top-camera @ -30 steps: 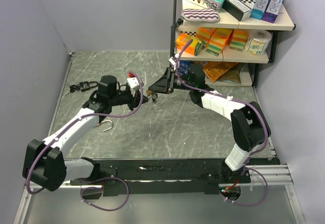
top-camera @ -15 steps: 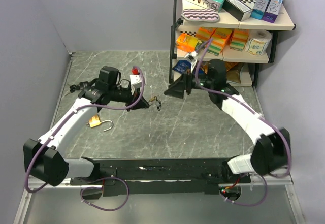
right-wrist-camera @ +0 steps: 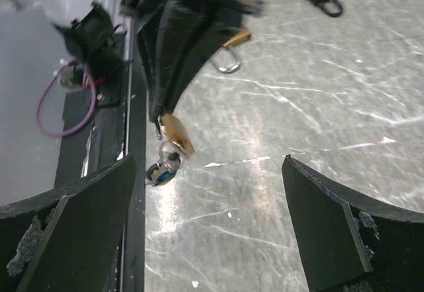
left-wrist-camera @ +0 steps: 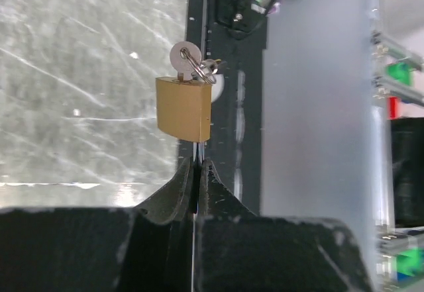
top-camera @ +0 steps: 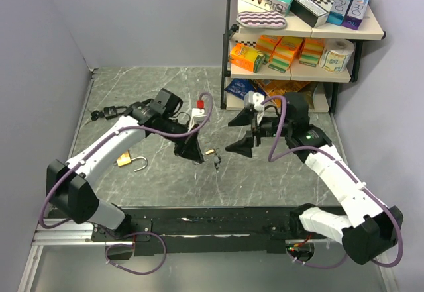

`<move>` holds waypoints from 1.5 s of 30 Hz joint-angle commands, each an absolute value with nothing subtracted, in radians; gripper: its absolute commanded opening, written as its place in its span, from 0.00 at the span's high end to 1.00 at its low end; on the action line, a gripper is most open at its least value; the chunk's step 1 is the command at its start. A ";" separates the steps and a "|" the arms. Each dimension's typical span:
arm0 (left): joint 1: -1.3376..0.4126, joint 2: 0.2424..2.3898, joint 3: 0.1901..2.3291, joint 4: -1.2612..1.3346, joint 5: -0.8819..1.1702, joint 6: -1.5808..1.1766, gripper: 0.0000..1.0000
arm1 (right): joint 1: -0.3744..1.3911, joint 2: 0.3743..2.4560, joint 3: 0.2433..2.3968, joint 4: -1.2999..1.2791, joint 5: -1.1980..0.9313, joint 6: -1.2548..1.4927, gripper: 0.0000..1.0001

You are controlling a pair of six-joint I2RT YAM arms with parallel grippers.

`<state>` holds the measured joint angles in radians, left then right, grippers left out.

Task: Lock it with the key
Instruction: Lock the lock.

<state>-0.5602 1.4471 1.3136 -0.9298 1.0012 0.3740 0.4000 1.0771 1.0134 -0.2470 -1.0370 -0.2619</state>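
Observation:
A small brass padlock hangs out from my left gripper, which is shut on its thin shackle. A silver key on a ring sticks in the lock's far end. In the top view the padlock sits above the table's near middle, held by the left gripper, and its keys dangle below. My right gripper stands wide open just right of the lock, touching nothing. From the right wrist, the padlock and keys hang ahead and left of the right gripper.
A second brass padlock with an open shackle lies on the table at the left. A black padlock with keys lies near the left wall. A stocked shelf unit stands at the back right.
The left arm has carried the padlock rightward and nearer. The right gripper has let go of the key, opened wide and drawn back to the right.

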 commanded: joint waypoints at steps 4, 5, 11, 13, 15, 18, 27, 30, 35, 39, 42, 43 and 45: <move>-0.587 1.539 1.460 -1.063 1.040 0.258 0.99 | 0.488 1.043 0.960 -0.258 -1.017 -0.406 0.03; -0.592 1.539 1.459 -1.063 1.046 0.250 0.99 | 0.495 1.039 0.954 -0.252 -1.009 -0.413 0.05; -0.664 1.520 1.437 -1.046 1.023 0.209 0.99 | 0.558 1.042 0.959 -0.279 -0.960 -0.497 0.22; -0.673 1.523 1.431 -1.046 1.022 0.206 0.99 | 0.578 1.051 0.968 -0.282 -0.928 -0.514 0.23; -0.675 1.526 1.433 -1.048 1.031 0.204 0.99 | 0.592 1.054 0.966 -0.281 -0.910 -0.529 0.24; -0.676 1.534 1.448 -1.051 1.049 0.198 0.99 | 0.623 1.057 0.965 -0.308 -0.888 -0.572 0.25; -0.676 1.534 1.450 -1.063 1.068 0.207 0.99 | 0.655 1.035 0.948 -0.459 -0.839 -0.773 0.47; -0.676 1.537 1.454 -1.066 1.074 0.213 0.99 | 0.657 1.035 0.951 -0.469 -0.815 -0.804 0.49; -0.676 1.545 1.453 -1.069 1.081 0.215 0.99 | 0.670 1.046 0.980 -0.443 -0.807 -0.795 0.36; -0.681 1.554 1.454 -1.066 1.084 0.210 0.99 | 0.701 1.060 0.992 -0.422 -0.805 -0.772 0.34; -0.681 1.555 1.448 -1.065 1.089 0.207 0.99 | 0.727 1.062 0.999 -0.423 -0.804 -0.769 0.34; -0.681 1.555 1.447 -1.062 1.089 0.204 0.99 | 0.732 1.063 0.997 -0.423 -0.802 -0.767 0.34; -0.680 1.554 1.443 -1.054 1.089 0.196 0.99 | 0.747 1.065 0.999 -0.422 -0.795 -0.767 0.35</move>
